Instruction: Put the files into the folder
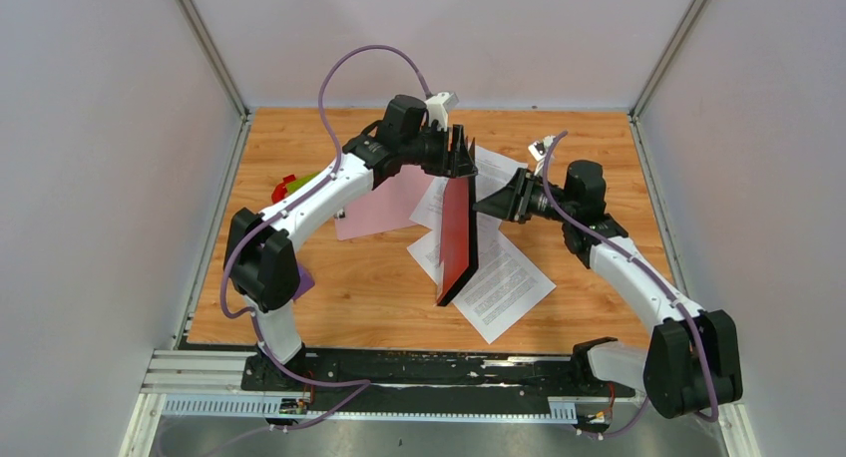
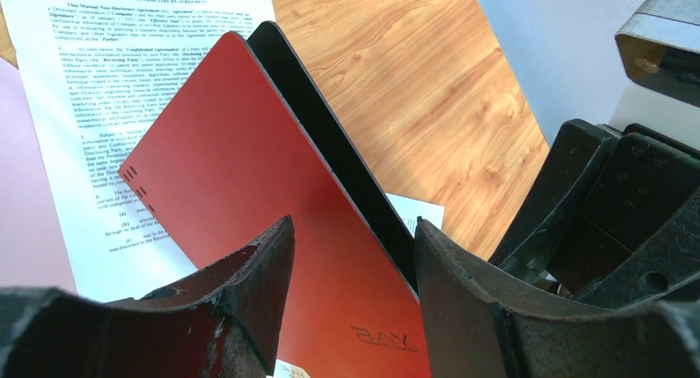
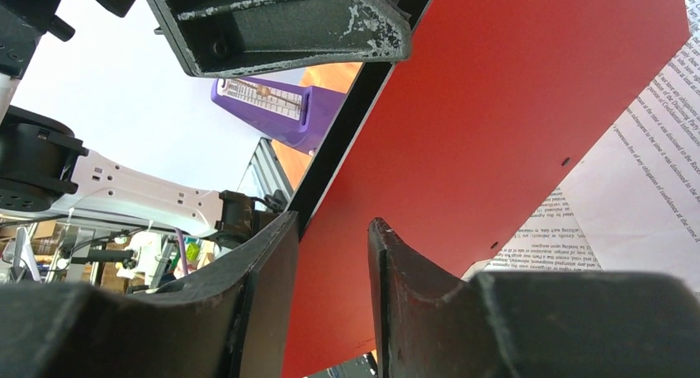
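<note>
The red folder (image 1: 457, 239), with its black back edge, stands upright on edge over the files. It also shows in the left wrist view (image 2: 264, 221) and the right wrist view (image 3: 495, 122). The files are white printed sheets: one lies under and right of the folder (image 1: 504, 277), one behind it (image 1: 496, 168); the sheets also show in the wrist views (image 2: 99, 81) (image 3: 636, 172). My left gripper (image 1: 462, 160) sits over the folder's top end, jaws apart with the folder between them. My right gripper (image 1: 483, 205) comes from the right, jaws narrow on the folder's edge.
A pink sheet (image 1: 384, 203) lies left of the folder under my left arm. A purple object (image 1: 303, 277) and red and green items (image 1: 291, 186) sit at the table's left edge. Grey walls stand on three sides.
</note>
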`<state>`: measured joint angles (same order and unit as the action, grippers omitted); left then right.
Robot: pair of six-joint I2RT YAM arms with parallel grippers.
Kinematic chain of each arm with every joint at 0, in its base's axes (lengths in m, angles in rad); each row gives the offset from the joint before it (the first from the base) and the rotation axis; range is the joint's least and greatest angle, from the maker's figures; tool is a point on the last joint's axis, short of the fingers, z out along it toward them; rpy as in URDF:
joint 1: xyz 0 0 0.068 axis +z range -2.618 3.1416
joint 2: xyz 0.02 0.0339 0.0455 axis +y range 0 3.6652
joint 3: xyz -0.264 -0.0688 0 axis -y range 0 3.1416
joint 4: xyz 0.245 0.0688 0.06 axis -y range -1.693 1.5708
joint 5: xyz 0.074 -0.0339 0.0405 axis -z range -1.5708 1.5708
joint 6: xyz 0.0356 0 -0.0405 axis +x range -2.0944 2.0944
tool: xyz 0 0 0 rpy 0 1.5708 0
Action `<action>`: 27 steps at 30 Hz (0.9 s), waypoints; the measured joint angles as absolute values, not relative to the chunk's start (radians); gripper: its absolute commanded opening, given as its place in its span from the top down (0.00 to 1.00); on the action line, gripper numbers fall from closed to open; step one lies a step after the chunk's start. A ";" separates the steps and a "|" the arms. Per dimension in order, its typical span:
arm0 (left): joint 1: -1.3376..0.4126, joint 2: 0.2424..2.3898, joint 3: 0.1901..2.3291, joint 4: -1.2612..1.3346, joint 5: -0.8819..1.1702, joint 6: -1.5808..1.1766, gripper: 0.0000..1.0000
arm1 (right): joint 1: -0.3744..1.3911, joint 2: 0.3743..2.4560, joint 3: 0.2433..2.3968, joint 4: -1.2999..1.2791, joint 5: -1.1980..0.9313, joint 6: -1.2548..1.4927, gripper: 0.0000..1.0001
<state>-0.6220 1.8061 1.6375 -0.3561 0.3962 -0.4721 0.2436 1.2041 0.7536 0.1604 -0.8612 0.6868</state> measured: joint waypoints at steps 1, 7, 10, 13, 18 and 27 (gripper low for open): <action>-0.622 1.806 1.637 -0.356 0.396 -0.472 0.37 | 0.244 1.204 0.755 0.155 -0.861 0.685 0.64; -0.622 1.803 1.637 -0.362 0.384 -0.467 0.34 | 0.244 1.205 0.791 0.064 -0.838 0.652 0.65; -0.622 1.796 1.637 -0.373 0.372 -0.461 0.33 | 0.245 1.203 0.805 0.028 -0.824 0.633 0.66; -0.622 1.792 1.637 -0.381 0.363 -0.455 0.32 | 0.247 1.199 0.820 -0.012 -0.811 0.614 0.67; -0.621 1.785 1.629 -0.390 0.353 -0.439 0.30 | 0.248 1.197 0.855 -0.094 -0.779 0.569 0.67; -0.616 1.777 1.613 -0.417 0.348 -0.417 0.32 | 0.248 1.214 0.874 -0.254 -0.655 0.480 0.68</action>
<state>-0.6155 1.7767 1.6127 -0.4171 0.3477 -0.4168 0.2481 1.2137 0.8742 -0.2543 -0.6552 0.4805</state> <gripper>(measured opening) 0.698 0.327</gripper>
